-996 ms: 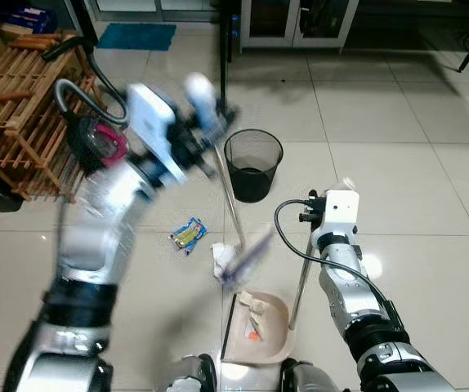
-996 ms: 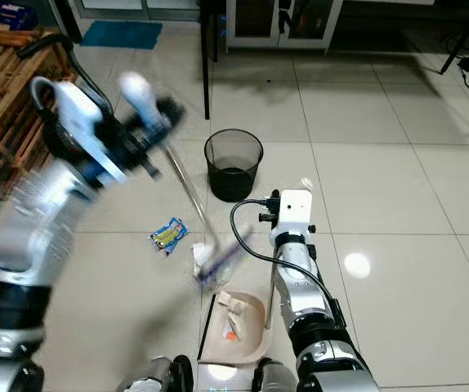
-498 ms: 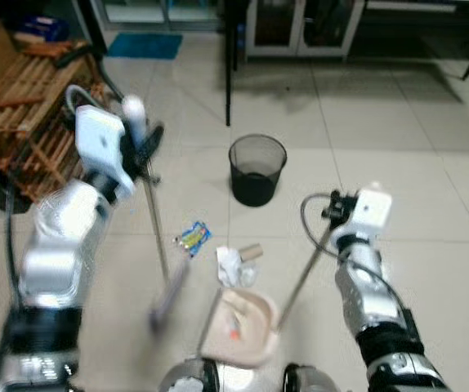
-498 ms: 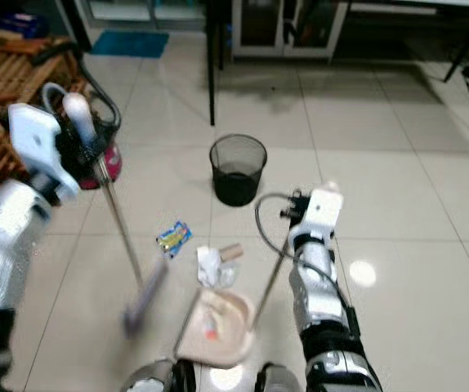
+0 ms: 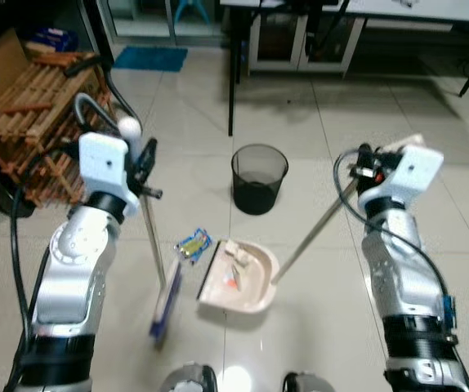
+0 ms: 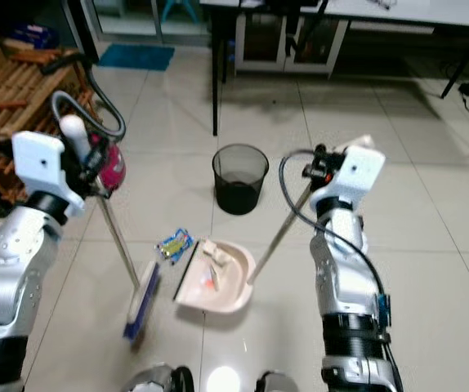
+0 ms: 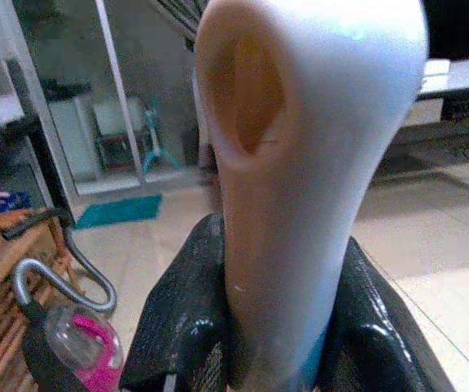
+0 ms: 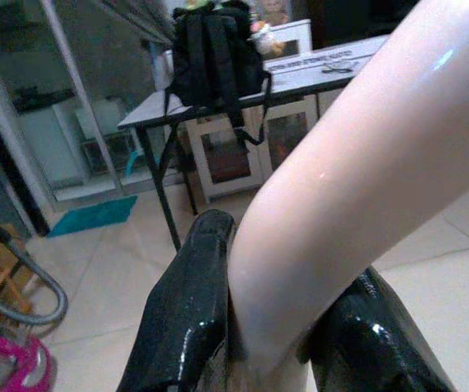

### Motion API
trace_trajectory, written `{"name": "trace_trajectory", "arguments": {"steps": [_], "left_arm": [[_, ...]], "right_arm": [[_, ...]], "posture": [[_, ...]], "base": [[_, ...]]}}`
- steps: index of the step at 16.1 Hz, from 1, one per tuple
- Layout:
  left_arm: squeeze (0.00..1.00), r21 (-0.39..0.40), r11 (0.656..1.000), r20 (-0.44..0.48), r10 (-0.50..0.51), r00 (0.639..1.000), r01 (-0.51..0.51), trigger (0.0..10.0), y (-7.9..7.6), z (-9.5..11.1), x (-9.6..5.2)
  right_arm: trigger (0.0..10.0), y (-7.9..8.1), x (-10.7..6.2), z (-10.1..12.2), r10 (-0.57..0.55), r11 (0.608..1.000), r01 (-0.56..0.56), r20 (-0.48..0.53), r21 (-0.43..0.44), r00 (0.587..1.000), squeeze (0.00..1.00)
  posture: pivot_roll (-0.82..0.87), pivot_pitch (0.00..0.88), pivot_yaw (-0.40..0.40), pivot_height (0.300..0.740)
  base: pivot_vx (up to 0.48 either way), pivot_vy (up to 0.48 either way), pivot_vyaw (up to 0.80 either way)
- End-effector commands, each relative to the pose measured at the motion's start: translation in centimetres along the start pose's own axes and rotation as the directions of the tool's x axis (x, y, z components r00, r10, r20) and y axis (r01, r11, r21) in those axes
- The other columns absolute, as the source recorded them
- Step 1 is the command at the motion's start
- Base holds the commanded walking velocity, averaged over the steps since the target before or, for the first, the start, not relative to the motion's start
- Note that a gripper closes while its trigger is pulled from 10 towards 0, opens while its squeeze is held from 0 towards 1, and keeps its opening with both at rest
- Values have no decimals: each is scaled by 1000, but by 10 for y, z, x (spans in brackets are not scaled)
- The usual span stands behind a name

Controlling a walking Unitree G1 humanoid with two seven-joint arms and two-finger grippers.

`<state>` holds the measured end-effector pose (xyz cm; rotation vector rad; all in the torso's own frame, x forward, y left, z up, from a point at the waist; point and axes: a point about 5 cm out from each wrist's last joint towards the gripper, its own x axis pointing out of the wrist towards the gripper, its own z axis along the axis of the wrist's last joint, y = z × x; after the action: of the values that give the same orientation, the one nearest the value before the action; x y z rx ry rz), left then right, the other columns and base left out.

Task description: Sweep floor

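Your left gripper (image 5: 142,155), left of centre in the head views, is clenched on the white top of the broom (image 5: 154,238) handle. In the left wrist view the black fingers (image 7: 181,314) press that pale grip from both sides. The broom shaft slants down and slightly inward to its blue head (image 5: 166,305), which sits on the tile floor (image 5: 316,310) in the lower left-centre of the frame.

Your right gripper (image 5: 365,167), in the upper right of the frame, is clamped around the pale end of the dustpan (image 5: 238,278) handle. The right wrist view shows its fingers (image 8: 187,310) squeezing the grip. The metal handle runs diagonally down to the cream pan, which is held up off the floor at lower centre, just beside the broom head. Inside the pan you can see crumpled paper and a small orange scrap (image 5: 231,282).

A blue and yellow wrapper (image 5: 193,245) lies on the tiles between the broom shaft and the pan, touching or nearly touching the pan's edge. A black mesh bin (image 5: 259,178) stands at the centre of the frame, beyond the pan. At the upper left are a wooden rack (image 5: 30,106) and a pink vacuum (image 6: 110,167) with a grey hose. Dark table legs and cabinets line the top of the frame.
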<state>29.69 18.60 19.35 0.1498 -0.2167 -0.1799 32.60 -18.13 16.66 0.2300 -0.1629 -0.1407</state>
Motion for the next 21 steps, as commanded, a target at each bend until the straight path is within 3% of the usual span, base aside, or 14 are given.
{"name": "trace_trajectory", "arguments": {"steps": [1,3,6,14,21], "left_arm": [[0,28,1000,22,0,1000,-1,10000,-1,5,-2],[0,81,994,23,-78,997,76,10000,-13,3,-1],[0,100,991,43,-90,995,85,10000,-25,6,5],[0,104,991,40,-85,996,80,10000,-30,4,3],[0,98,991,27,-91,996,88,10000,-32,1,1]], "right_arm": [[10000,-2,5,23,-25,999,23,69,32,997,0],[10000,-1,11,43,-21,1000,21,82,-3,996,0],[10000,4,17,68,-29,998,35,103,-53,994,0],[10000,7,17,87,-57,998,54,147,24,988,0],[10000,3,19,92,-93,995,87,156,46,983,0]], "posture": [[-28,26,38,740],[-23,29,42,740],[-24,34,50,740],[-18,35,49,740],[-18,33,50,740]], "base": [[0,0,0],[0,0,0],[186,0,0],[369,0,0],[411,0,0]]}}
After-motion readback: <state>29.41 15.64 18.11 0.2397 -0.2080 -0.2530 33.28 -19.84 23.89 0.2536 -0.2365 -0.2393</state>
